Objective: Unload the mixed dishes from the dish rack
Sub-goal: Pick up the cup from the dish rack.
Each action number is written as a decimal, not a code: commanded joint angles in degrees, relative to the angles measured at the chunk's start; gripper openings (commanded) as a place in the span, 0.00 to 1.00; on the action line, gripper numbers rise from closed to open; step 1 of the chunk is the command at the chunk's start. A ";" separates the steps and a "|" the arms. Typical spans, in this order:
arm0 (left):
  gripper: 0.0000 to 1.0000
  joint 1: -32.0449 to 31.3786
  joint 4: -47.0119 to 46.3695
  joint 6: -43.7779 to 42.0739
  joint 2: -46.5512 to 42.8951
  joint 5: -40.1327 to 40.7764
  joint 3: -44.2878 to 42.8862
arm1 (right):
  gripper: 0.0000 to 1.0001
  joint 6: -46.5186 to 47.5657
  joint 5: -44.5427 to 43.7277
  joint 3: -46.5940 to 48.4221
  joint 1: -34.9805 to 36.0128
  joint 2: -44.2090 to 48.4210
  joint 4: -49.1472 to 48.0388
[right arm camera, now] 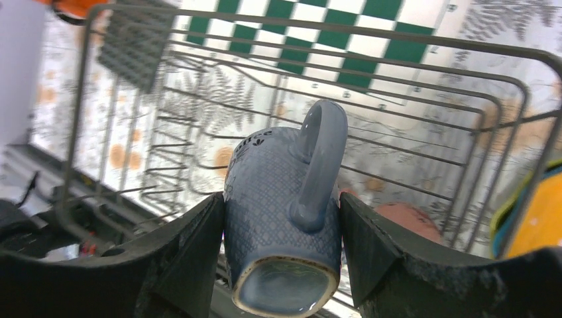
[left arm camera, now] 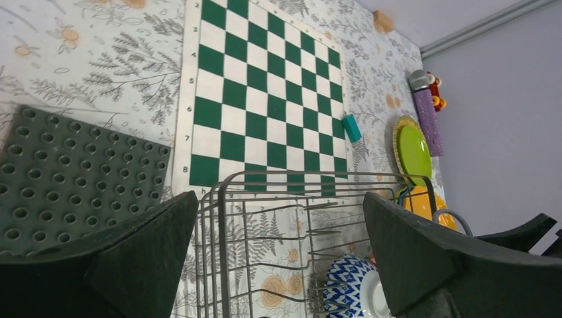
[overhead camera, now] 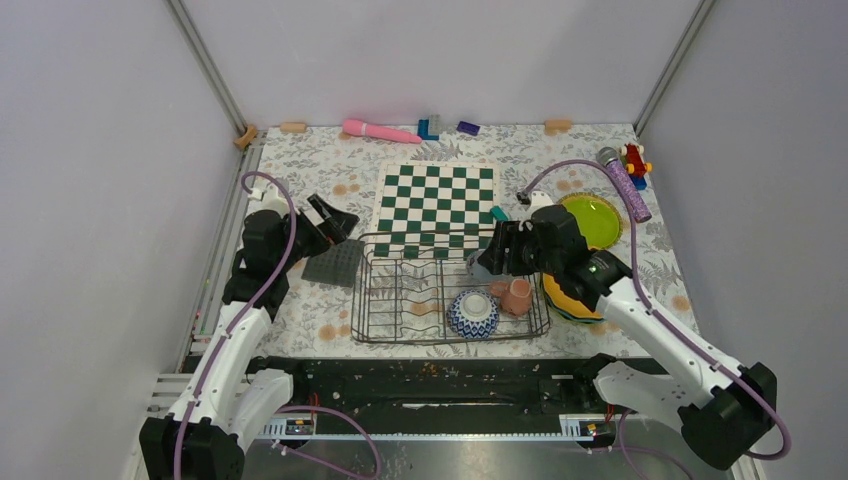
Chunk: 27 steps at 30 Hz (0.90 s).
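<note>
The dish rack (overhead camera: 400, 292) is a dark wire basket in front of the chessboard. My right gripper (right arm camera: 281, 199) hangs over its right end, shut on the small grey cup (right arm camera: 272, 185), which lies sideways with its handle up. Its fingers (right arm camera: 192, 245) press both sides of the cup. In the rack lie a blue-and-white bowl (overhead camera: 472, 312) and a pink mug (overhead camera: 516, 296). A lime green plate (overhead camera: 592, 220) and a yellow-orange plate on a teal one (overhead camera: 562, 300) rest on the table right of the rack. My left gripper (overhead camera: 335, 220) stands open and empty left of the rack (left arm camera: 291, 179).
A green-and-white chessboard (overhead camera: 437, 205) lies behind the rack, with a dark grey studded mat (overhead camera: 333, 263) to its left. A glittery purple microphone (overhead camera: 625, 185), a small toy (overhead camera: 634, 160), a pink stick (overhead camera: 378, 131) and blocks (overhead camera: 430, 127) sit along the back.
</note>
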<state>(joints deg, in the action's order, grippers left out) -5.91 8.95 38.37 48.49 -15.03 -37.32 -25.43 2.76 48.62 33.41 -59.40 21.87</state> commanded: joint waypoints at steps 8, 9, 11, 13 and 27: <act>0.99 -1.43 -22.41 -2.38 -1.29 -21.36 4.19 | 0.00 -22.54 35.22 -3.19 -8.09 4.78 -24.21; 0.99 -2.14 -25.46 -2.12 -0.95 -23.10 4.77 | 0.00 -27.49 39.47 -4.40 -9.50 4.24 -29.51; 0.99 -4.28 -30.66 -2.74 0.10 -26.77 5.01 | 0.00 -37.72 45.41 -6.14 -11.22 2.87 -38.78; 0.99 -6.97 -33.10 -4.76 1.17 -29.83 4.44 | 0.00 -45.93 49.23 -6.95 -11.59 1.25 -46.77; 0.96 -21.16 -34.91 -25.71 0.06 -29.02 4.63 | 0.00 -89.59 52.95 -11.01 -11.61 -9.90 -94.44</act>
<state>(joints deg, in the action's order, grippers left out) -26.68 -20.75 19.25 49.52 -44.16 -32.40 -102.59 53.52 37.15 21.96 -69.10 -55.53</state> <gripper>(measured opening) 0.976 0.672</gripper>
